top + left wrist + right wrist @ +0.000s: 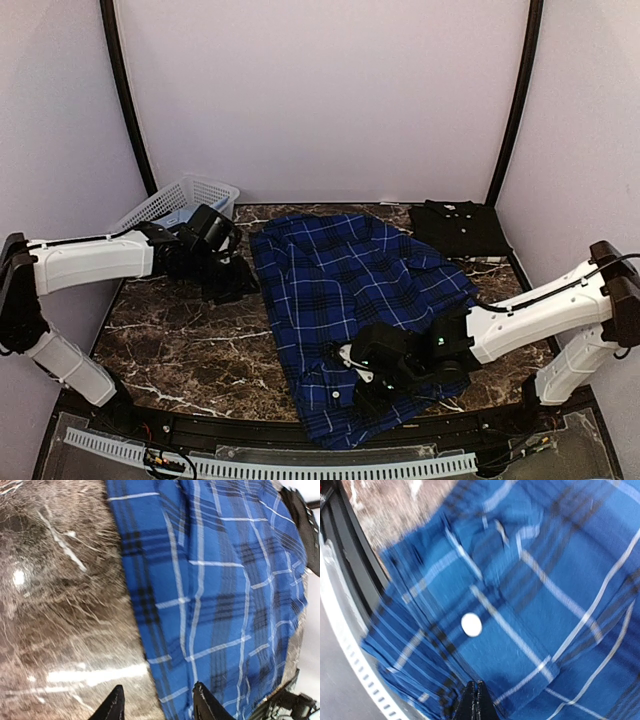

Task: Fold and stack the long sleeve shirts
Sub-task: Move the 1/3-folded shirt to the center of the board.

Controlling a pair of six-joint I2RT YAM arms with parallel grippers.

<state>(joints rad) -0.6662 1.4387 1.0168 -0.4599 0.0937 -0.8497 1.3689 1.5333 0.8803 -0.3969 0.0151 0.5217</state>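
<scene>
Plaid shirt (350, 290), royal blue and navy with thin white lines, spread open and rumpled across the middle of the dark marble table (180, 340), from the far edge to just over the near edge. Near hem bunched into narrow pleats over the table's near rim.

Black shirt (460, 228) folded flat at the far right corner, just beside the plaid's far right edge; touching it or not, impossible to tell. White lattice basket (165, 205) at the far left corner, standing upright.

Left gripper (157, 696) at the plaid's left edge, toward the far side, low over the table. Fingers plainly apart, roughly half spread: one fingertip (114, 706) over bare marble, the other over blue cloth, the shirt's edge between them. Nothing clamped.

Right gripper (475, 695) down on the near part of the plaid, toward the right of the bunched hem. Fingers pressed tight together, no gap showing. Small white button (471, 624) on the cloth just beyond the tips. Cloth pinched between the tips or not: impossible to tell from the blurred wrist view.
</scene>
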